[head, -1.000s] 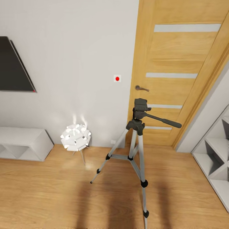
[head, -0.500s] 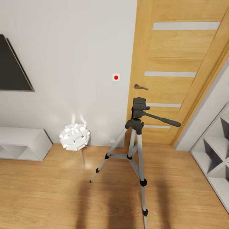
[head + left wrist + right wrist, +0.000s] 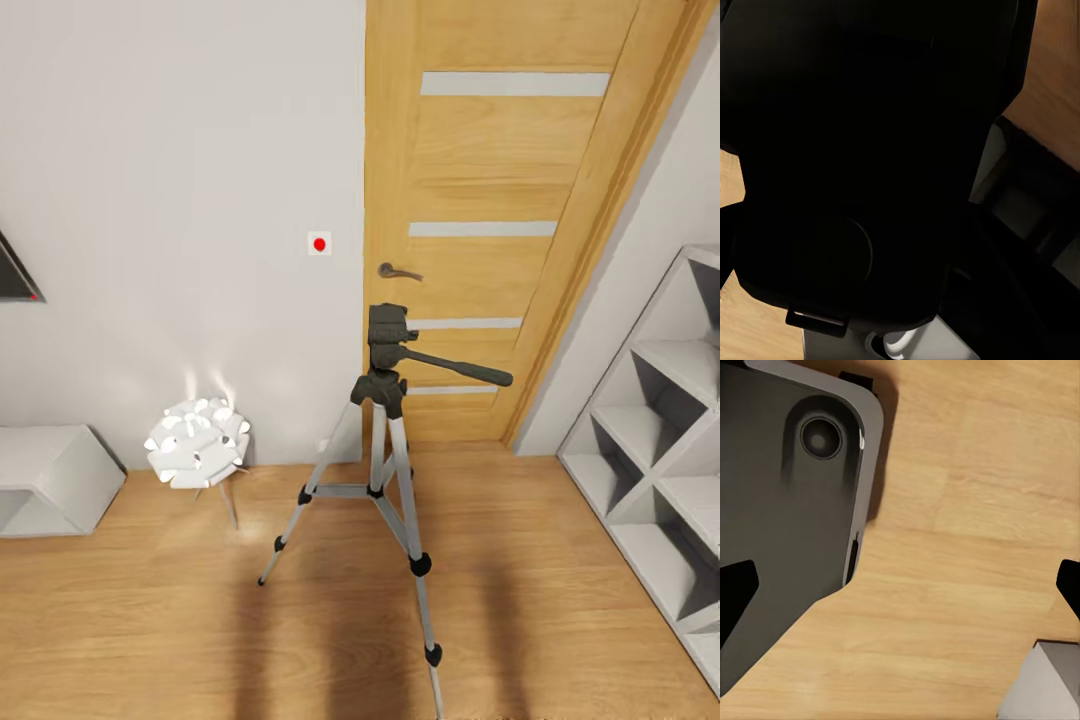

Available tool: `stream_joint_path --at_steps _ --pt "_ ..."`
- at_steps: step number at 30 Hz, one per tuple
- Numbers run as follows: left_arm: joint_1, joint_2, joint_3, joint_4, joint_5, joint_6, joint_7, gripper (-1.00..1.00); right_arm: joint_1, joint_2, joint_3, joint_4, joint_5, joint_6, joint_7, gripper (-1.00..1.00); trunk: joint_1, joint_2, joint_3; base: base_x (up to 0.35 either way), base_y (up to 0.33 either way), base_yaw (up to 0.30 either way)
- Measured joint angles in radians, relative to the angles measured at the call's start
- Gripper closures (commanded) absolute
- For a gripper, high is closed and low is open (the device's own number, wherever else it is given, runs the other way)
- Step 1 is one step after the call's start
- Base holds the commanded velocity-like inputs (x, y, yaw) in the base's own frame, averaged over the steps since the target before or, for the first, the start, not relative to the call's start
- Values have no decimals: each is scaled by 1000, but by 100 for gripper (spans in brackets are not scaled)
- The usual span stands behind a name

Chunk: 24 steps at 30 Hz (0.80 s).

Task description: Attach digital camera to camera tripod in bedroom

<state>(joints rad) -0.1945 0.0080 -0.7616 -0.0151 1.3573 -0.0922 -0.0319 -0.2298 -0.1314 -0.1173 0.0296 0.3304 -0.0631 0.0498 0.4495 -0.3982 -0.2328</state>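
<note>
The camera tripod [image 3: 385, 440] stands on the wood floor in front of the wooden door [image 3: 490, 220]. It has silver legs, a black head [image 3: 388, 330] with nothing on it, and a pan handle pointing right. In the left wrist view a black boxy body with a round shape, the digital camera [image 3: 855, 150], presses close to the lens; my left gripper looks shut on it, its fingers hidden. My right gripper [image 3: 901, 589] is open over the floor, with black fingertips [image 3: 735, 592] far apart and nothing between them.
A low white flower-shaped lamp [image 3: 197, 445] stands left of the tripod by the pale wall. White cube shelves [image 3: 650, 440] line the right side and a low white unit [image 3: 45, 480] sits at the left. My own grey base [image 3: 787, 510] is beside the right gripper.
The whole head view has swung to the right: tripod, lamp and door sit further left in the picture and more of the shelves shows. The things themselves have not moved.
</note>
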Motion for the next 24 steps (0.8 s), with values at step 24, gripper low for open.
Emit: stream_joint_path --at_steps 24 --pt "0 0 0 2 1 -1 1 100 0 2 -3 0 0 12 -9 -100 0 0 -16 0 0 -14"
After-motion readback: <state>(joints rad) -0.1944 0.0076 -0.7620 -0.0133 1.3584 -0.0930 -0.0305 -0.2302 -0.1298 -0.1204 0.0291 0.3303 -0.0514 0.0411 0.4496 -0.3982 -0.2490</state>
